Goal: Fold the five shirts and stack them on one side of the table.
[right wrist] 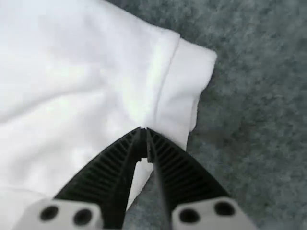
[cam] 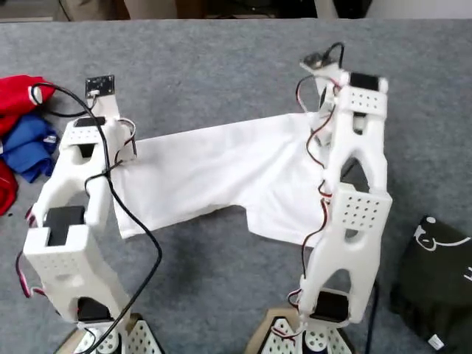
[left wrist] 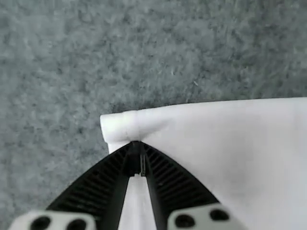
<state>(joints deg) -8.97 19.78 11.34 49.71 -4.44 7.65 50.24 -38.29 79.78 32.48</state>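
While the white fabric shirt [cam: 221,173] lies spread on the grey felt-covered table [cam: 221,59] between the two grippers, the left gripper [left wrist: 136,146] is clamped tight on a hemmed corner at one end, and the right gripper [right wrist: 144,132] is pinched closed on a hemmed edge at the other. Beyond the left gripper, away from the white shirt, a crumpled red cloth garment [cam: 18,92] touches a bunched blue cloth garment [cam: 28,147]. A folded black cloth garment [cam: 435,276] lies well apart on the right gripper's outer side, nearer that arm's base.
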